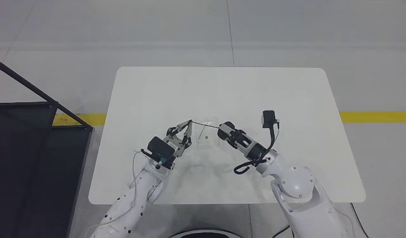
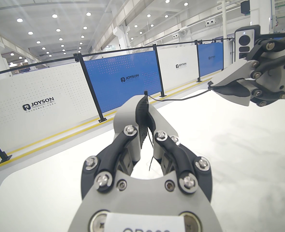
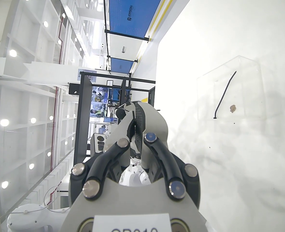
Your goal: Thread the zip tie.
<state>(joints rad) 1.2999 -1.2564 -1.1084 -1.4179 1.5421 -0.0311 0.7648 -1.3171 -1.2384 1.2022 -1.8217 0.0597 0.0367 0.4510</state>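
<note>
Clear box point(image 3: 251, 85) near zip tie point(image 2: 171, 100) — spare tie point(image 3: 223, 95) seemingly inside.

The left arm point(image 1: 143, 188) and the right arm point(image 1: 288, 178) both stretch forward and angle inward, their grippers tip to tip with a small gap between; the left gripper point(image 2: 144, 103) has its fingers pressed together on one end of the zip tie point(image 2: 176, 99); the right gripper point(image 2: 213, 86) is pinched tight on the other end, fingertips pointing back at the left one
</note>
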